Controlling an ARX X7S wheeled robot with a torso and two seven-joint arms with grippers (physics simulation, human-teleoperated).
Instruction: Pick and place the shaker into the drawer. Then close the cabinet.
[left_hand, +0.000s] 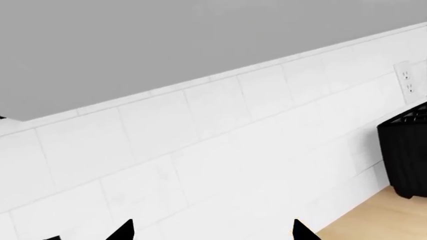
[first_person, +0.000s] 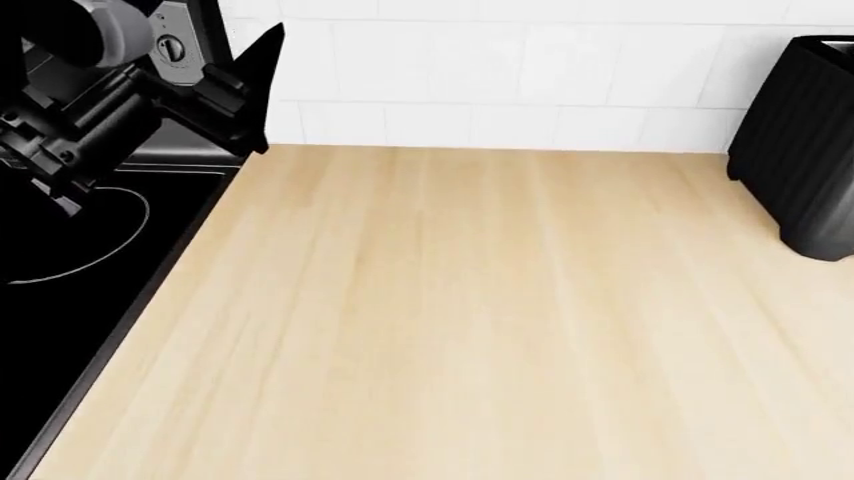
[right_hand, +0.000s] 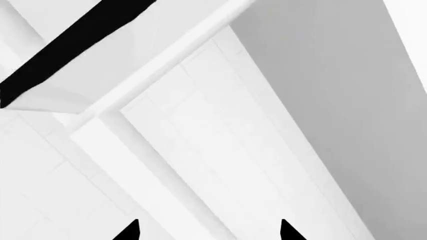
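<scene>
The shaker and the drawer are out of view in all three views. My left gripper (first_person: 243, 88) is raised over the counter's far left corner, next to the cooktop. In the left wrist view, my left gripper (left_hand: 213, 232) faces the tiled wall with its tips wide apart, open and empty. My right gripper (right_hand: 208, 232) does not show in the head view. In the right wrist view it is open, empty, and faces white panelled surfaces (right_hand: 220, 150). I cannot tell whether these belong to the cabinet.
A light wooden countertop (first_person: 481, 310) fills the head view. A black ribbed toaster (first_person: 801, 140) (left_hand: 405, 155) stands at its far right against the white tile backsplash (first_person: 534, 70). A black cooktop (first_person: 80, 290) borders the counter's left. A wall outlet (left_hand: 407, 82) is above the toaster.
</scene>
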